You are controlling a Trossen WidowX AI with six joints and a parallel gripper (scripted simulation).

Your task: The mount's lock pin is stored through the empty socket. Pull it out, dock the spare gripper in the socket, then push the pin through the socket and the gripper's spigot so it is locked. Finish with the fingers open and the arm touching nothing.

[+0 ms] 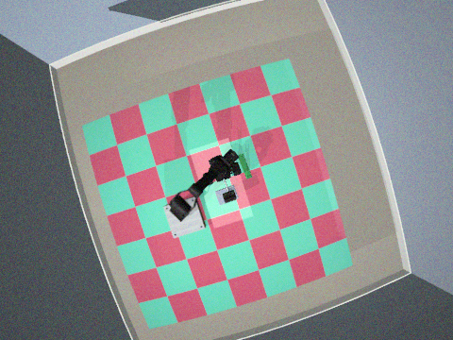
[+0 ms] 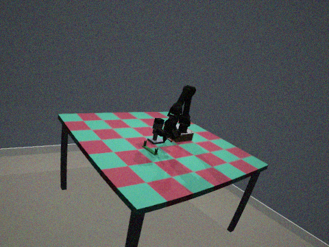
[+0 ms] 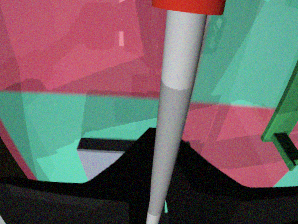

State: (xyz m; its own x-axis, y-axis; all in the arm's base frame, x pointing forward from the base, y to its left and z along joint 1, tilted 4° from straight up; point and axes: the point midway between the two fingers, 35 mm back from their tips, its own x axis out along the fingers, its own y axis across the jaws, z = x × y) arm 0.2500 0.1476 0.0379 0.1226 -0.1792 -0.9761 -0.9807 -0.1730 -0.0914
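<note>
My gripper (image 1: 226, 175) (image 3: 158, 135) is shut on the lock pin (image 1: 226, 184) (image 3: 181, 60), a grey rod with a red head that crosses the wrist view. The pin is clear of the mount; in the top view its free end points toward the mount. The mount's pale base plate (image 1: 220, 195) (image 2: 157, 140) (image 3: 102, 162) carries a dark upright with a black block (image 1: 229, 195) (image 2: 158, 123) on top. This looks like the spare gripper standing in the socket, but socket and spigot are too small and dark to tell apart.
A green rack (image 1: 244, 165) (image 2: 149, 149) (image 3: 284, 112) with black forked ends stands beside the mount; nothing shows resting in it. The arm's base plate (image 1: 189, 227) is on the mount's other side. The checkered table (image 1: 288, 208) (image 2: 185, 166) lies below.
</note>
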